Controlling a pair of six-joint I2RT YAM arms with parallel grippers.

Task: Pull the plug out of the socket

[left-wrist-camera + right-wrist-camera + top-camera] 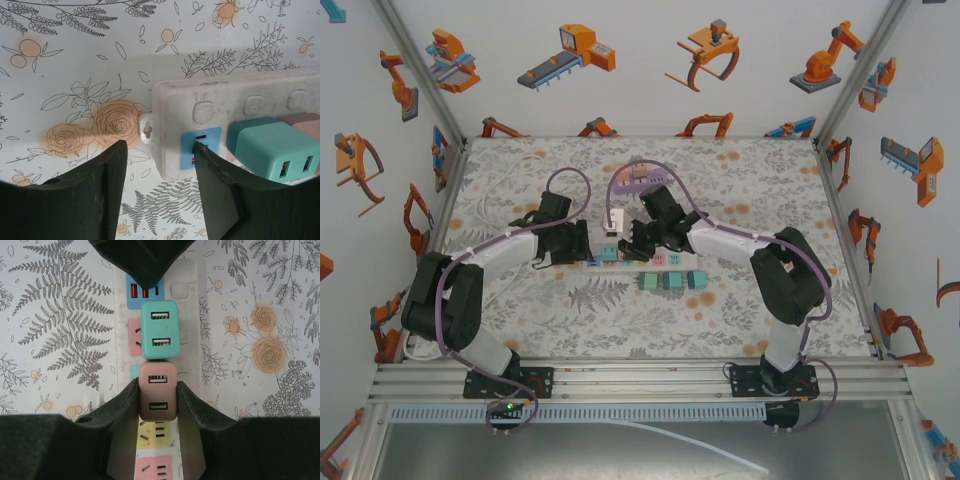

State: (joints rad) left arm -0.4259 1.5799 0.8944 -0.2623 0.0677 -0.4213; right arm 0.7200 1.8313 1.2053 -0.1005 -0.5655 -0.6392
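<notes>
Left wrist view: the left pincer is released, its jaws standing wide apart over the near end of the white power strip, which lies flat on the flowered table. One finger hangs clear of the strip's end. The other rests on the blue panel with the small ports, and looks placed to pin the strip down. Just beside that panel a teal plug sits in its socket, and the pink plug comes next along the strip.

Right wrist view: the right pincer is clenched on the pink plug, a pad flat against each long side, and the plug is seated in the strip. The teal plug touches it on the far side.

By my reckoning the plug is a light, stiff block of smooth plastic, so the pads could slip on its rounded sides. Only the friction of its prongs should hold it in. The strip looks light too, and would likely lift with the plug unless it is pressed down. The two flat sides, gripped low near the socket, seem the best hold, with a straight pull and no rocking.

No brand or writing can be read; each plug shows only two port slots on its top face
</notes>
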